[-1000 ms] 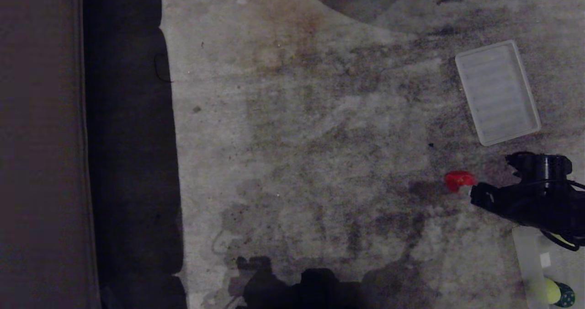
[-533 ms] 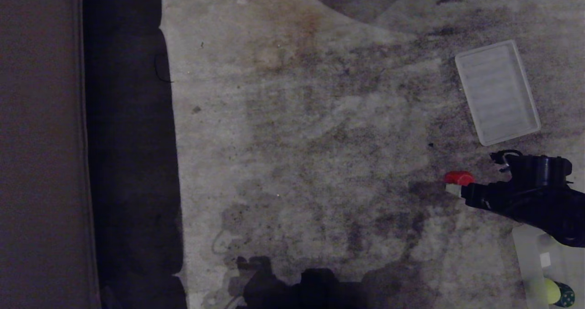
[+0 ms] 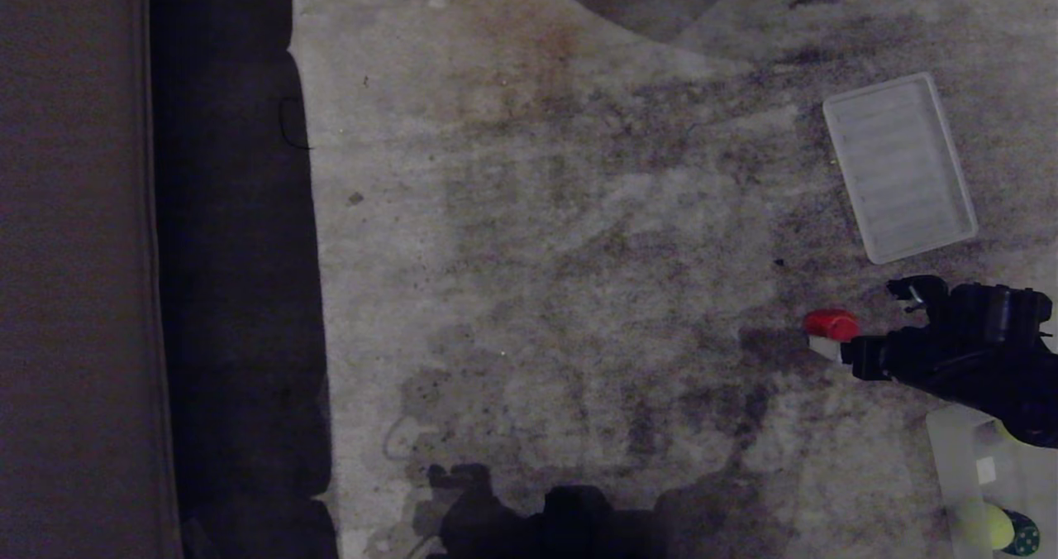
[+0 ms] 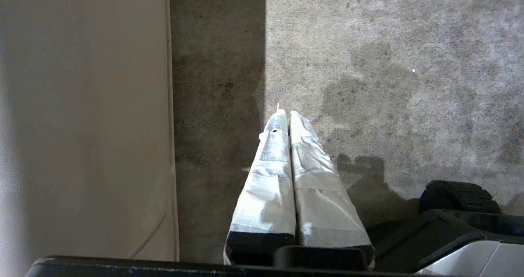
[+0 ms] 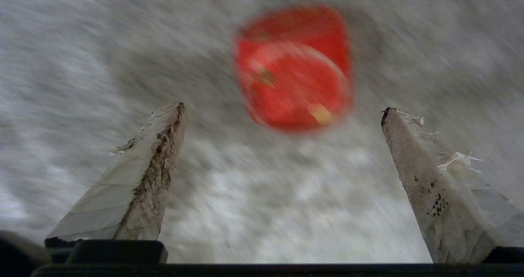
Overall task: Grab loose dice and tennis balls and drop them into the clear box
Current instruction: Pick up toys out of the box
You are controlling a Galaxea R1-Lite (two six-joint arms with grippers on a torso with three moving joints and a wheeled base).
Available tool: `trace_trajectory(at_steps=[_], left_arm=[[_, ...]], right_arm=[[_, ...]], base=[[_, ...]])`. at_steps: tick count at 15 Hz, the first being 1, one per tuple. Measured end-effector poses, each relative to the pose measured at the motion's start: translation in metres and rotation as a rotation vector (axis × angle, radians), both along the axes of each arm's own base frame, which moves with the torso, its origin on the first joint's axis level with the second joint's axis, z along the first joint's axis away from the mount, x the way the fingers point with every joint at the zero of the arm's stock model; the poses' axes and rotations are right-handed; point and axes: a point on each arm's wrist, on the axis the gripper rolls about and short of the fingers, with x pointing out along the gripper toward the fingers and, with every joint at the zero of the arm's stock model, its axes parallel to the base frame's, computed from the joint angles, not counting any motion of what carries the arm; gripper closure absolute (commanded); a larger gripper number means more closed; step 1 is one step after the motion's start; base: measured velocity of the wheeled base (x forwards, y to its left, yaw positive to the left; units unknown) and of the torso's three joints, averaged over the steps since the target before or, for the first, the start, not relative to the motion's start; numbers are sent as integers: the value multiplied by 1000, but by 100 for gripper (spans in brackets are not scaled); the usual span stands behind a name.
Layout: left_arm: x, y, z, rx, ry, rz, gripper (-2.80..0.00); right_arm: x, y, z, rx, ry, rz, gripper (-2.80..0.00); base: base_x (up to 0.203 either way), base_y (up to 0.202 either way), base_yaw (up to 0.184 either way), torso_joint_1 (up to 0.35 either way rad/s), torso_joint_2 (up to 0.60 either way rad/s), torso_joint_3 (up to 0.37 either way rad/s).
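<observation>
The red die (image 5: 292, 66) lies on the carpeted floor (image 3: 537, 294) just ahead of the right tool (image 5: 282, 109), whose fingers are spread wide and not touching it, so the step in hand looks like the approach for a grasp; next, the tool must push forward until the die sits between the fingers, then close. Against a second ago, the wrist has rolled and the fingers have widened. The left tool (image 4: 285, 113), pressed together, hangs parked; the clear box (image 3: 950, 451) sits behind the right arm.

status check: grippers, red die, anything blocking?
Right gripper open, lined up just short of red die on carpet. Left gripper shut, parked. Nothing in the way.
</observation>
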Motion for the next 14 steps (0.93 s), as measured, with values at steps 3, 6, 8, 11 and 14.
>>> trace_trajectory(at_steps=[3, 6, 8, 11, 14], left_arm=[[0, 0, 0, 0, 0, 0, 0], [0, 0, 0, 0, 0, 0, 0], [0, 0, 0, 0, 0, 0, 0], [0, 0, 0, 0, 0, 0, 0], [0, 0, 0, 0, 0, 0, 0]], right_arm=[[6, 0, -5, 11, -53, 67, -280], [9, -3, -15, -37, -54, 91, -280], [9, -5, -22, -35, -36, 93, -280], [11, -8, -26, -37, -36, 86, 0], [15, -10, -26, -46, -60, 85, 0]], base=[[0, 0, 0, 0, 0, 0], [0, 0, 0, 0, 0, 0], [0, 0, 0, 0, 0, 0], [0, 0, 0, 0, 0, 0], [0, 0, 0, 0, 0, 0]])
